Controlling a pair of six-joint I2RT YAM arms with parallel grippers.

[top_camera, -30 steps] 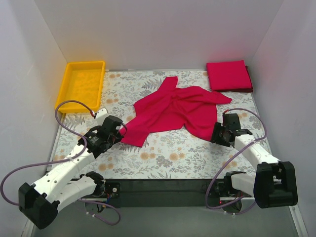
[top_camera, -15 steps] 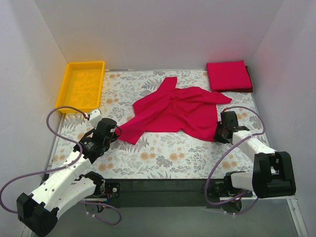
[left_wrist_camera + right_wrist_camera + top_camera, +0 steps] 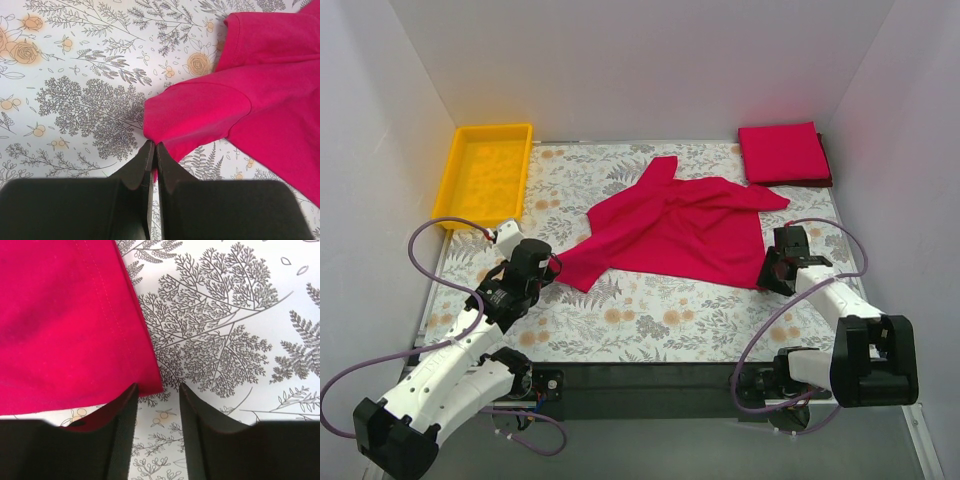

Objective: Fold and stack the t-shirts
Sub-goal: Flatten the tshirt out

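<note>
A crimson t-shirt (image 3: 670, 230) lies spread out, still wrinkled, in the middle of the table. My left gripper (image 3: 552, 268) is at its lower left end. In the left wrist view the left gripper (image 3: 153, 147) is shut on the edge of that t-shirt (image 3: 240, 100), with red cloth pinched between the jaws. My right gripper (image 3: 770, 272) sits at the shirt's lower right corner. In the right wrist view the right gripper (image 3: 157, 389) is open, and the corner of the t-shirt (image 3: 60, 330) lies in the gap, between the fingertips. A second t-shirt (image 3: 783, 153) lies folded at the back right.
A yellow tray (image 3: 485, 172) stands at the back left. White walls close in the floral table (image 3: 650, 315) on three sides. Both arms' purple cables loop over the near corners.
The left gripper pulled the shirt's lower left end further left, stretching the cloth flatter. The right gripper shifted slightly right and now sits at the lower right corner with its jaws apart.
</note>
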